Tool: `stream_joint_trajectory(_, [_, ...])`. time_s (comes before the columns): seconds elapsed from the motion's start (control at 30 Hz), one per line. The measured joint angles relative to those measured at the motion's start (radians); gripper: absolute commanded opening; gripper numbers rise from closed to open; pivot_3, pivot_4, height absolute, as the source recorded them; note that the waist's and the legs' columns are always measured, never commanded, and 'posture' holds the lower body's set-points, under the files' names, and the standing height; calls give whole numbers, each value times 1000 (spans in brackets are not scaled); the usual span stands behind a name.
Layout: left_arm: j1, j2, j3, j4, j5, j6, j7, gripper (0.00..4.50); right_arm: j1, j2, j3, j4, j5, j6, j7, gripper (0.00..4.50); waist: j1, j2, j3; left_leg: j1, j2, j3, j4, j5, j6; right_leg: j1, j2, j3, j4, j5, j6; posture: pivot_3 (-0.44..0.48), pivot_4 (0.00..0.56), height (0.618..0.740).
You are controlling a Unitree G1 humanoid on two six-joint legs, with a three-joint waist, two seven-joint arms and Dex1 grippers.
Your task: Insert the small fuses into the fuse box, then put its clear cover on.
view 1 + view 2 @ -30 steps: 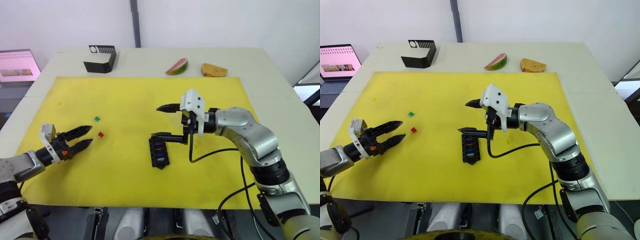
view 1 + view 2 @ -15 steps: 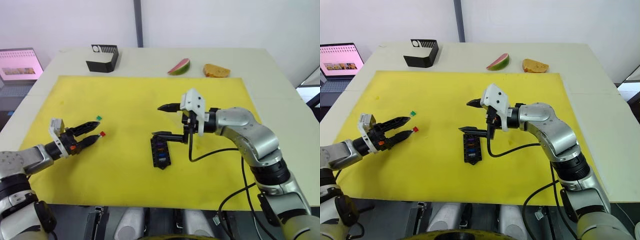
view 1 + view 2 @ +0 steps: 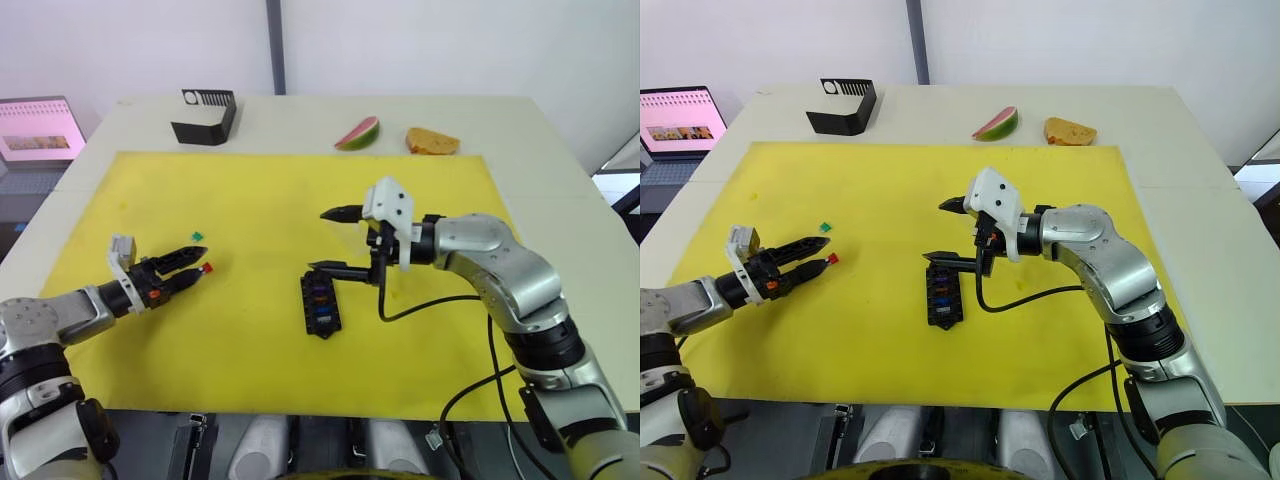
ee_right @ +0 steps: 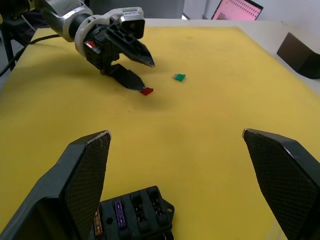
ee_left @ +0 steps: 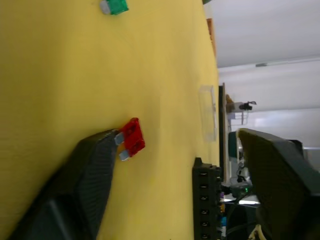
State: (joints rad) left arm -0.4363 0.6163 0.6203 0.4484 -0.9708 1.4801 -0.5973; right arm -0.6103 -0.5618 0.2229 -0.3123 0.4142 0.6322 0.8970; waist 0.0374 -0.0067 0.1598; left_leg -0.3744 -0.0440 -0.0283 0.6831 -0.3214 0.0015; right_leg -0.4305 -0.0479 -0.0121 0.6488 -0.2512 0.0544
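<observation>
While the fuse box (image 3: 318, 304) sat on the yellow mat (image 3: 260, 200) near the middle of the table, I judged the job only partly done: the right wrist view showed a purple fuse (image 4: 118, 211) and at least one more chip seated in its slots, with other slots looking bare. Two fuses were loose on the mat, well apart from the box: a red fuse (image 3: 832, 259) and a green fuse (image 3: 825, 227) just beyond it. My left gripper (image 3: 187, 272) had its fingers parted around the red one, the lower fingertip (image 5: 102, 150) touching its metal legs, but nothing was clamped. My right gripper (image 3: 943, 232) hung spread wide just above the far end of the box, holding nothing. I could faintly make out the clear cover (image 5: 206, 113) lying flat on the mat beyond the box, so it was not fitted. By my reckoning the red and green chips had yet to go in, then the lid.
</observation>
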Motion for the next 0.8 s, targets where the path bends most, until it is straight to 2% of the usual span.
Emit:
stream_joint_trajectory(0.3, [0, -1, -12, 7, 15, -23, -10, 2784, 0, -2, 0, 1, -1, 0, 3, 4500, 0, 0, 0, 0, 0, 0, 0, 0, 0, 0, 0, 0, 0, 0, 0, 0, 150, 740])
stream_joint_trajectory(0.33, [0, -1, -15, 7, 19, -28, -11, 2228, 0, -2, 0, 1, -2, 0, 4, 4500, -1, 0, 0, 0, 0, 0, 0, 0, 0, 0, 0, 0, 0, 0, 0, 0, 150, 740])
stream_joint_trajectory(0.37, [1, -1, -17, 7, 24, -35, -11, 1945, 0, -3, 0, 2, -4, -1, 5, 4500, -1, 0, 0, 0, 0, 0, 0, 0, 0, 0, 0, 0, 0, 0, 0, 0, 150, 740])
stream_joint_trajectory(0.47, [3, -1, -27, 11, 34, -50, -16, 393, 0, -3, 0, 4, -7, -1, 9, 4500, -4, 0, 0, 0, 0, 0, -1, 0, 0, 0, 0, 0, 0, 0, 0, 0, 150, 740])
stream_joint_trajectory(0.5, [3, -1, -28, 11, 35, -51, -21, 61, 0, -3, 0, 4, -8, -1, 10, 4500, -5, 0, 0, 0, 0, 0, -1, 0, 0, 0, 0, 0, 0, 0, 0, 0, 150, 740])
stream_joint_trajectory(0.8, [11, 12, -11, 4, 35, -37, -31, 61, 1, -3, -27, 0, 17, 23, 6, 4500, -25, 0, 0, 0, 0, -1, -2, 0, 0, -1, 0, 0, 1, 0, 0, 0, 150, 740])
